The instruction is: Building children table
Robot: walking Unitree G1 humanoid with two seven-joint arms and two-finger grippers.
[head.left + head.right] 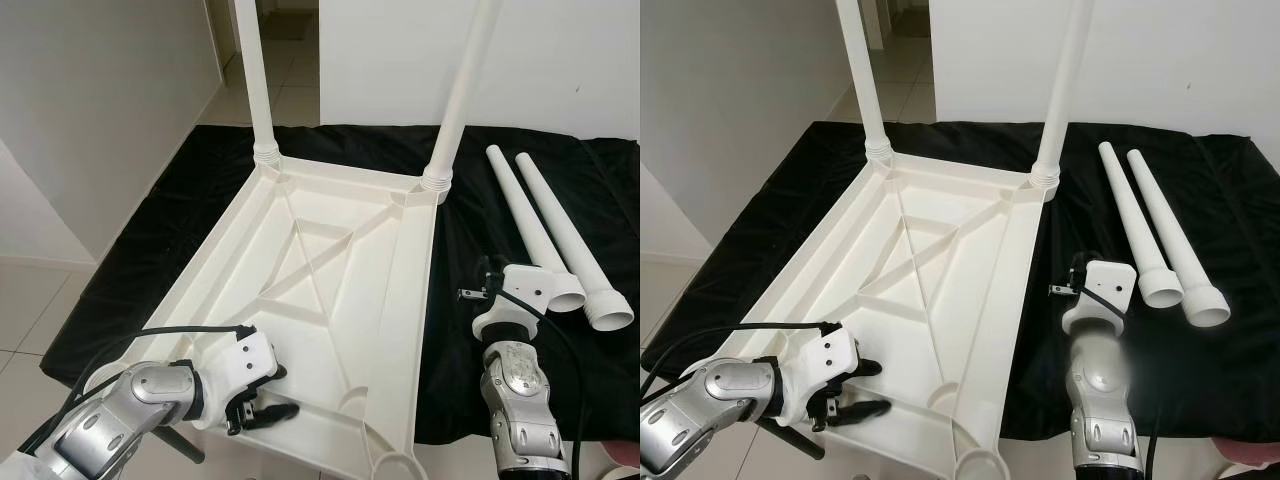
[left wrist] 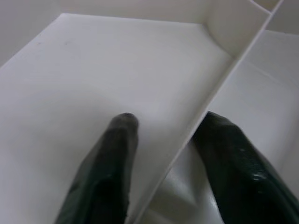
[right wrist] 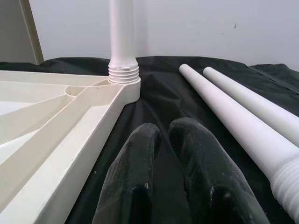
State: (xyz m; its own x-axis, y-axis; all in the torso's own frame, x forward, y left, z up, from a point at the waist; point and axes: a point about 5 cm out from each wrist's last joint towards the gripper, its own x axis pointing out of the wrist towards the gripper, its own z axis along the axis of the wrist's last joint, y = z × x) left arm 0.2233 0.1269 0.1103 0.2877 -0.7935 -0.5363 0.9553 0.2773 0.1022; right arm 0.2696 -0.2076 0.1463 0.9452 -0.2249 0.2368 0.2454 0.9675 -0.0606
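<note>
White plastic tabletop [image 1: 330, 290] was laid upside down on the black cloth, ribbed underside up. Two white legs [image 1: 253, 75] [image 1: 462, 85] were seated upright in the far corner sockets. Two loose legs [image 1: 535, 232] [image 1: 572, 240] were laid side by side, just right of the tabletop.

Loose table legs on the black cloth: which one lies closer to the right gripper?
The inner loose leg, the one nearer the upturned tabletop. Its threaded end lies just beside the right gripper; the outer leg lies farther right.
</note>
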